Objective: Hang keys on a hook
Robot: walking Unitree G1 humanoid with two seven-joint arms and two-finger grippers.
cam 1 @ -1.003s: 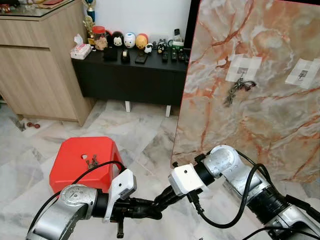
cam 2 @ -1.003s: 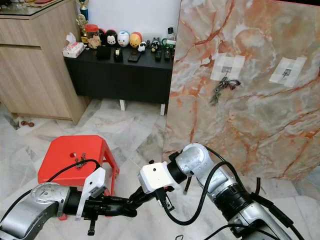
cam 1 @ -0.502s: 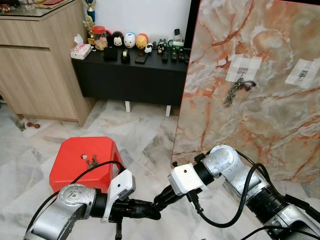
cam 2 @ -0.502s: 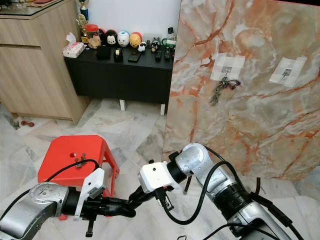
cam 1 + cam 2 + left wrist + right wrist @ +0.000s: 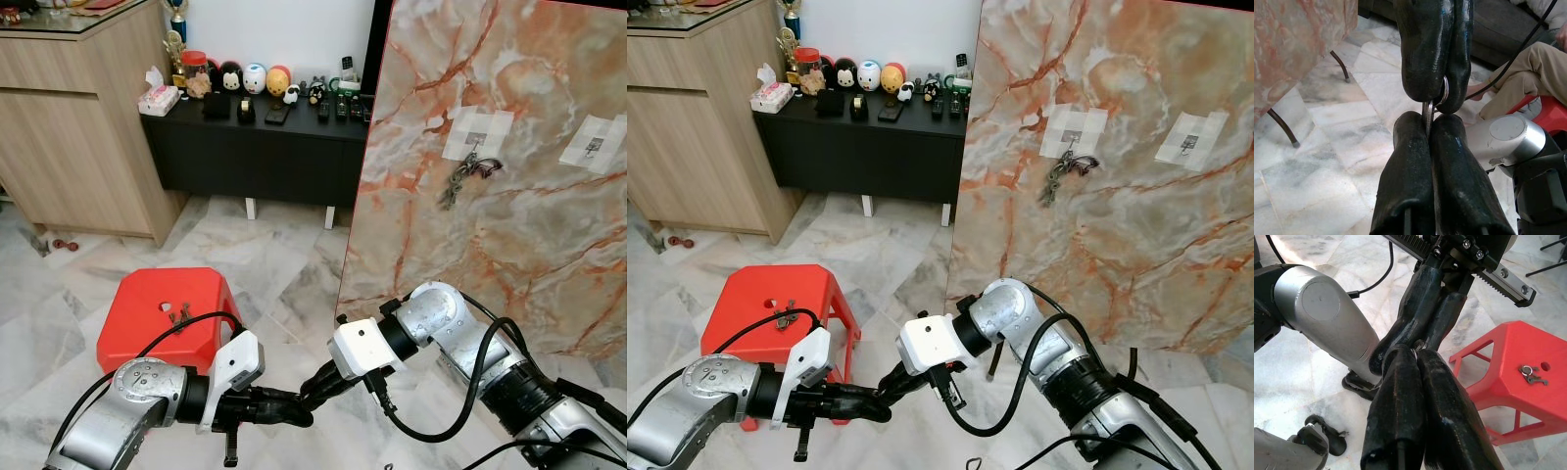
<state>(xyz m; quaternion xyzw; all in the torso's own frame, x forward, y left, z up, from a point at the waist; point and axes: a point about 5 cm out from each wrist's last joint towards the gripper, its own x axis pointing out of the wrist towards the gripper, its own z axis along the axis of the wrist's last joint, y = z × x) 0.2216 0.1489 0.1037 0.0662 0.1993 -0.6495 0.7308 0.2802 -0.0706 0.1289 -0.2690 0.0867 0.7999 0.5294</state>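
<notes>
- nearest the robot, low over the marble floor (image 5: 294, 264), the left gripper (image 5: 302, 412) and the right gripper (image 5: 312, 385) meet tip to tip.
- in the left wrist view, the left gripper's fingers are pressed together on a thin metal key (image 5: 1427, 113); the right gripper's fingers are closed on the key ring (image 5: 1444, 91) just above it. both have hold of the same small set of keys.
- the keys look light, stiff and smooth, so they may slip or swing; the ring is judged the best place to hold, as it leaves a loop free for a hook.
- just beyond, a red stool (image 5: 157, 313) carries another small bunch of keys (image 5: 178, 313) on its top.
- farther off, to the right, a marbled board (image 5: 509, 215) stands upright; one taped hook (image 5: 474, 142) already holds a dangling bunch, and a second taped hook (image 5: 594, 145) is bare.
- at the back, a black surface (image 5: 265, 122) carries small figurines.
</notes>
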